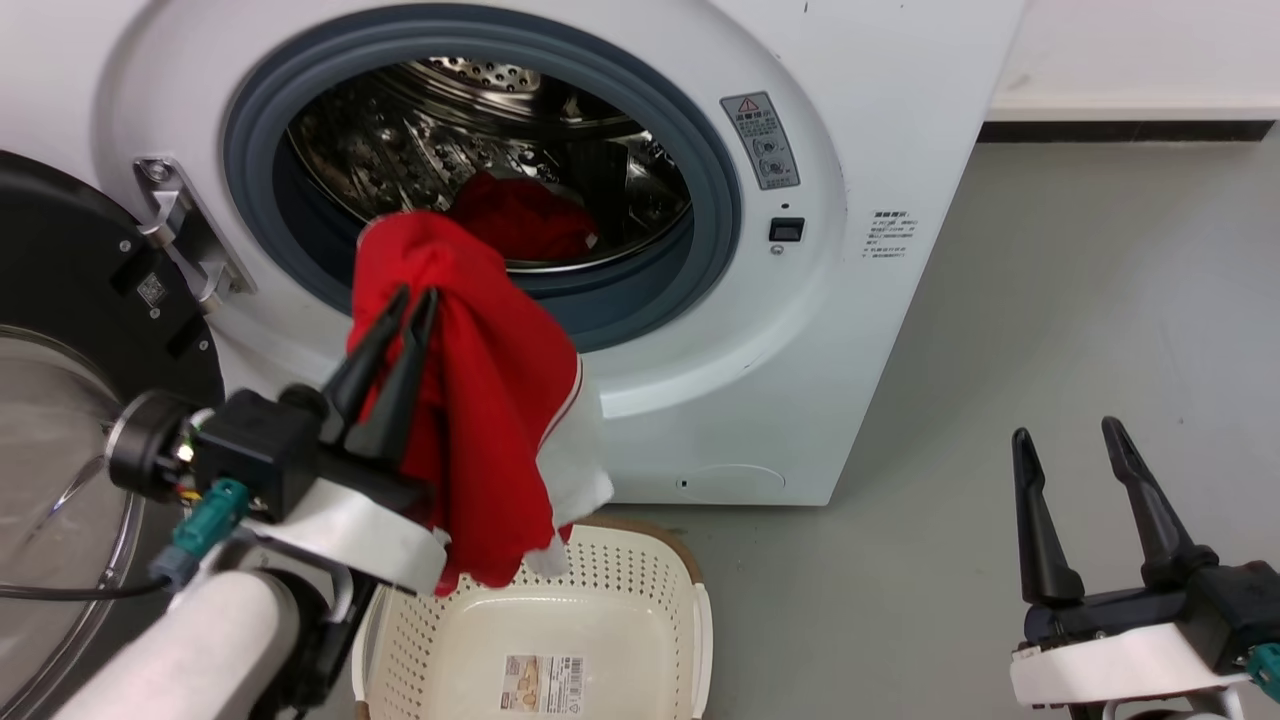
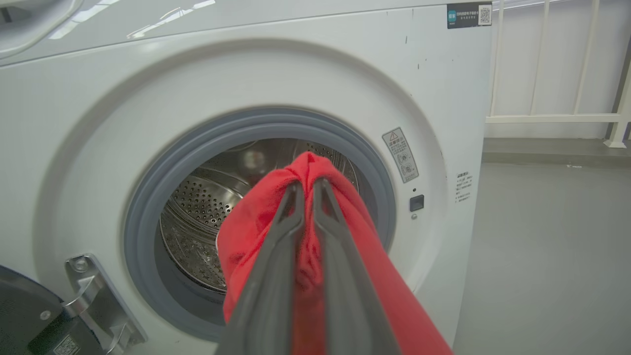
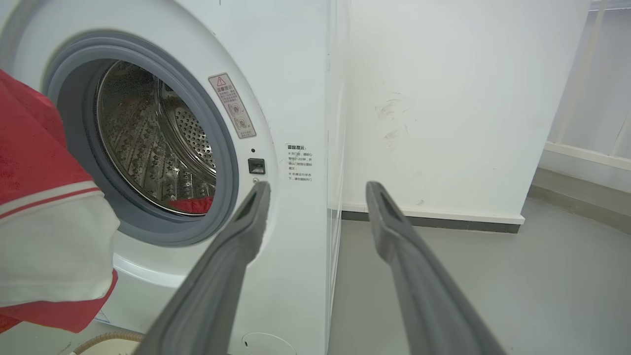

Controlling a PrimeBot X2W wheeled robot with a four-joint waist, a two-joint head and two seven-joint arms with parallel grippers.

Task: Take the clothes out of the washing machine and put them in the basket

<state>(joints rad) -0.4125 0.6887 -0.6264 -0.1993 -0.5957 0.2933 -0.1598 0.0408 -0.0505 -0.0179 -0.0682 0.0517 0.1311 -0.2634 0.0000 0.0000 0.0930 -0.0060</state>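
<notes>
Dark tapered fingers of the left gripper (image 1: 418, 297), at the lower left of the head view, are pressed together on a bunch of the soft red garment (image 1: 480, 400). It hangs in limp folds, with a white panel (image 1: 578, 455) and thin striped trim along its right edge. Its lower end dangles over the back rim of the cream perforated plastic basket (image 1: 640, 575) at bottom centre. At upper centre the white washing machine (image 1: 880, 120) shows a round grey rubber rim (image 1: 715, 200) and a shiny holed steel drum (image 1: 440, 130), where another red piece (image 1: 520, 220) lies. At lower right, the right gripper (image 1: 1066, 432) stands spread above the smooth grey floor (image 1: 1050, 300).
</notes>
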